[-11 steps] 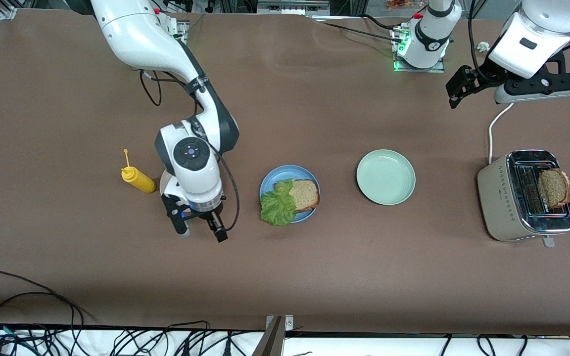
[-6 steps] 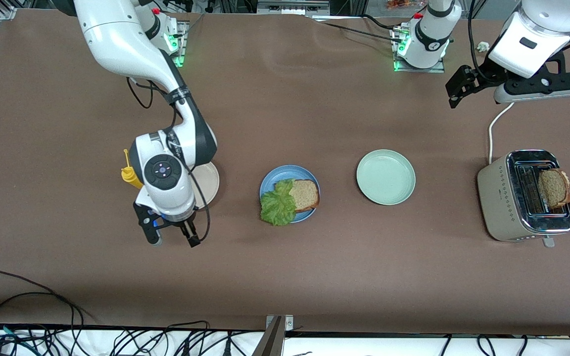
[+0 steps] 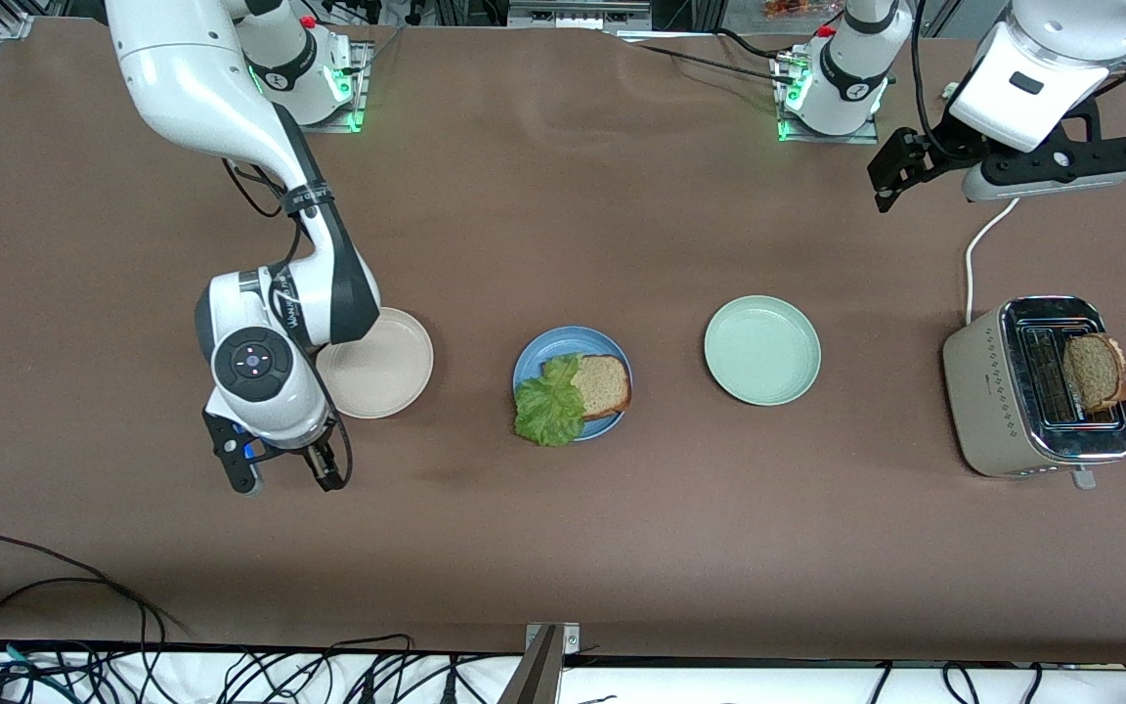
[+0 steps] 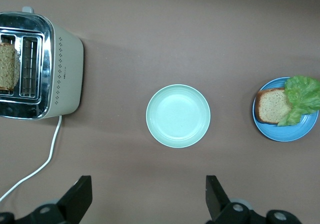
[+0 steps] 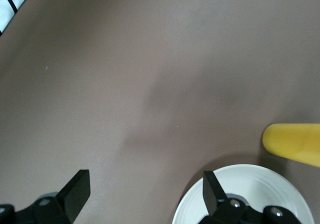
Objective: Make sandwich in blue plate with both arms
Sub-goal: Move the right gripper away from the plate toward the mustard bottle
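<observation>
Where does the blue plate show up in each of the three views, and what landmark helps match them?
Front view: blue plate sits mid-table, carrying bread and lettuce, between the beige plate and the pale green plate.
Left wrist view: blue plate at the picture's edge, beside the pale green plate.
Right wrist view: not in it.
Shared landmark: the pale green plate, in the front and left wrist views.

Bare table [image 3: 563, 176] all round blue plate [image 3: 539, 352]; green plate [image 3: 761, 350] beside.

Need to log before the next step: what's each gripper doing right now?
Left gripper: open, empty, up over the table near the toaster.
Right gripper: open, empty, over bare table by the beige plate.
</observation>
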Available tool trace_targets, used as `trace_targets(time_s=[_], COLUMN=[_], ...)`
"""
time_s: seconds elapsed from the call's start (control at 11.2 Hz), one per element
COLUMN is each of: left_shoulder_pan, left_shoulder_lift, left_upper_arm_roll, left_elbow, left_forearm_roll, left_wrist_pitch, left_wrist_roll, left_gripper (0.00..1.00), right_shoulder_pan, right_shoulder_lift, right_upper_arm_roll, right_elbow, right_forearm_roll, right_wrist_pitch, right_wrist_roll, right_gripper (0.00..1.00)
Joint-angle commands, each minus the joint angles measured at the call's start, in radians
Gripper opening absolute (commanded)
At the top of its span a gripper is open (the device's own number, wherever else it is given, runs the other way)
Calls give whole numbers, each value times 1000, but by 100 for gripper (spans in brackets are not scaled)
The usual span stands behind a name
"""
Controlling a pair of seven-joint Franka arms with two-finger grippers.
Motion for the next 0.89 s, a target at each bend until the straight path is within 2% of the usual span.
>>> trace_targets(time_s=[0.0, 0.36, 0.71, 0.8], left_shoulder_pan=[-3, -1, -4, -4], left_shoulder_lift=[3, 3, 19, 23], left_upper_arm_roll=[-14, -14, -16, -16], left_elbow=[10, 14, 18, 18], left_forearm_roll=[22, 22, 22, 22], left_wrist_pitch=[-11, -9, 6, 17], left_wrist_roll=[-24, -26, -26, -26], left_gripper=[100, 100, 100, 100], right_shoulder_pan=[-14, -133, -199, -224], right_shoulder_lift=[-37, -114, -157, -164], right_upper_arm_roll=[9, 11, 11, 9], right_elbow=[-7, -15, -39, -53], right_forearm_roll=[-46, -23, 21, 96], right_wrist_pitch=[-93, -194, -240, -240], right_wrist_roll=[-53, -286, -447, -512], right_gripper=[100, 100, 100, 100])
